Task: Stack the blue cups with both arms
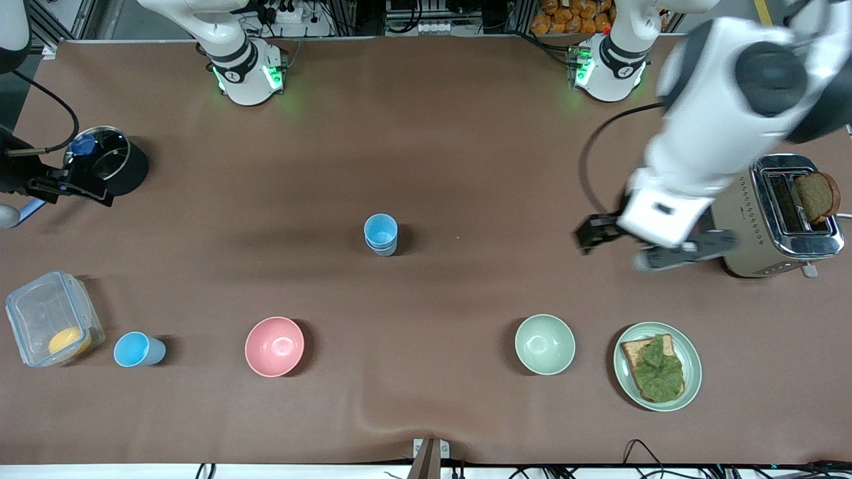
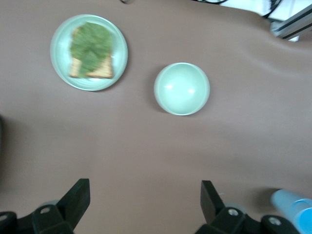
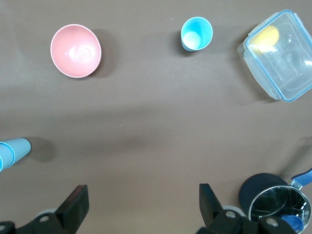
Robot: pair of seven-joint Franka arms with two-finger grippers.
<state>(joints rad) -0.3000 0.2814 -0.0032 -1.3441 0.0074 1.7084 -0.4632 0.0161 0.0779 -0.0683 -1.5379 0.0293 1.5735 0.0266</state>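
**Two cups nested, one left out by the front edge**

At the middle of the bench stands a stack of two blue cups (image 1: 381, 234), the brighter one seated in the paler one. A third blue cup (image 1: 138, 349) sits alone near the front edge at the right arm's end, between the clear lidded container (image 1: 53, 318) and the pink bowl (image 1: 274, 346).

The left gripper (image 1: 655, 246) hangs over bare table beside the toaster (image 1: 785, 216), its jaws spread wide with nothing between them. The right gripper (image 1: 63, 186) hovers over the black pot (image 1: 113, 163) at the right arm's edge of the bench, equally wide open and empty.

I reckon the risk lies with the lone cup. It stands just beside the container, so a finger coming down on that side could clip the box and shove the cup over. Carried to the middle, it must drop squarely into the stack; a tilted entry would likely topple both light tumblers. The left arm, swinging near the toaster, could also knock it or the bread slice (image 1: 817, 196) sticking out of its slot.
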